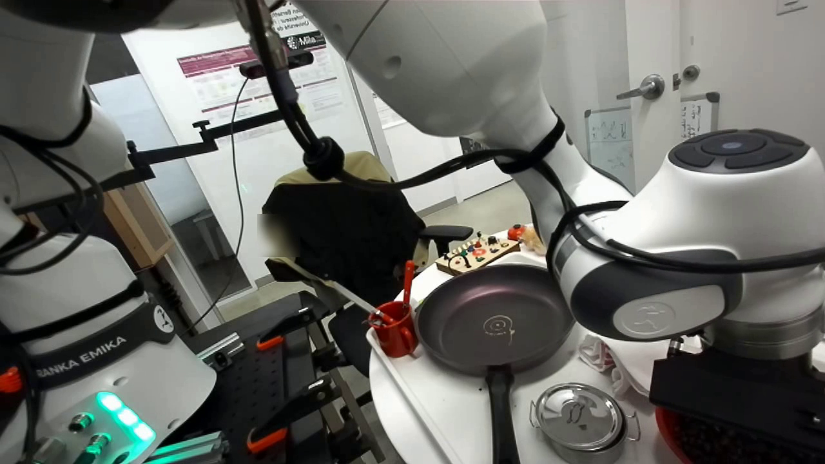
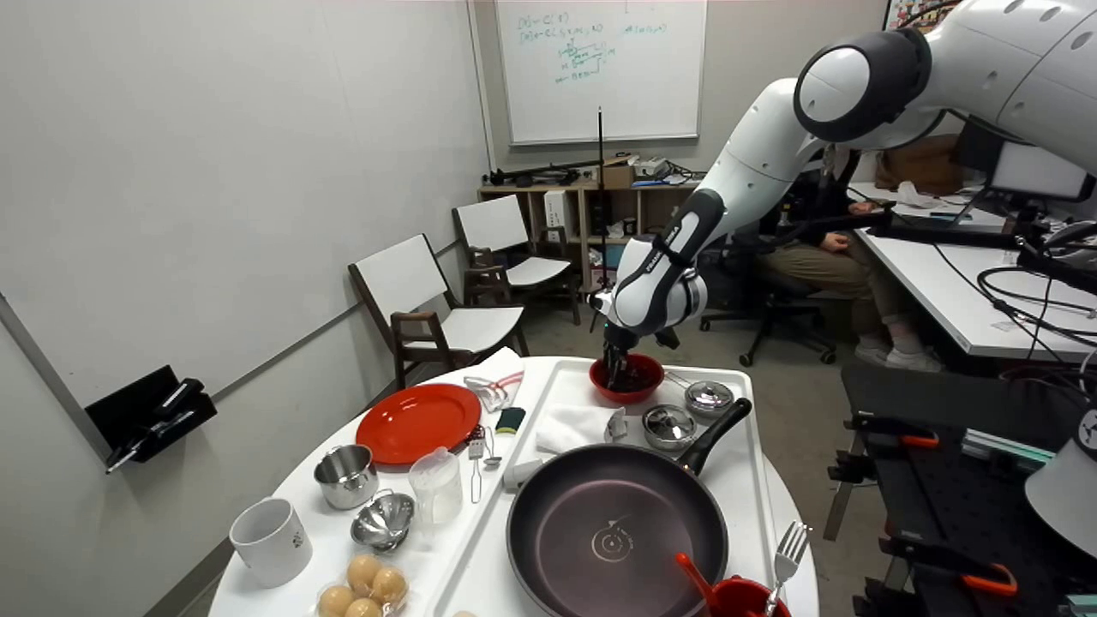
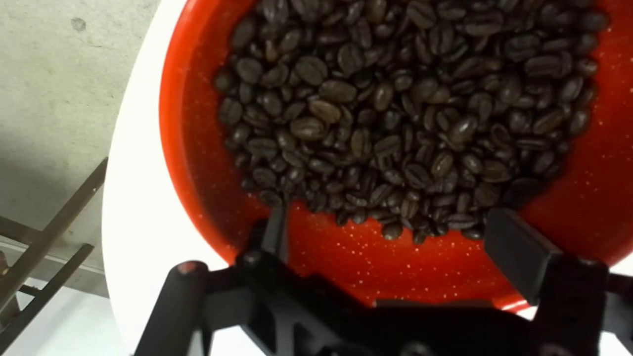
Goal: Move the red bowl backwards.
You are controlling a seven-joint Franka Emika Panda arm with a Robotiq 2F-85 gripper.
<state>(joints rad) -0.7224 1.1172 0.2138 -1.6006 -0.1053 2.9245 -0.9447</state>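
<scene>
The red bowl [image 2: 630, 395] stands on the far end of the white tray [image 2: 758, 463]. It is filled with dark coffee beans [image 3: 395, 123], and its rim [image 3: 170, 133] lies near the white table's edge in the wrist view. In an exterior view only part of the bowl's rim [image 1: 667, 433] shows below the wrist. My gripper [image 3: 390, 220] is open, its two fingers wide apart and reaching over the inside of the bowl near one wall. Nothing is held between the fingers. My gripper [image 2: 615, 362] also shows over the bowl in an exterior view.
Two lidded metal pots [image 2: 668, 427] and a white cloth [image 2: 576, 427] sit close to the bowl. The black frying pan [image 2: 613, 523] lies on the tray, with a red mug [image 1: 394, 332] beside it. A red plate [image 2: 418, 422] lies outside the tray.
</scene>
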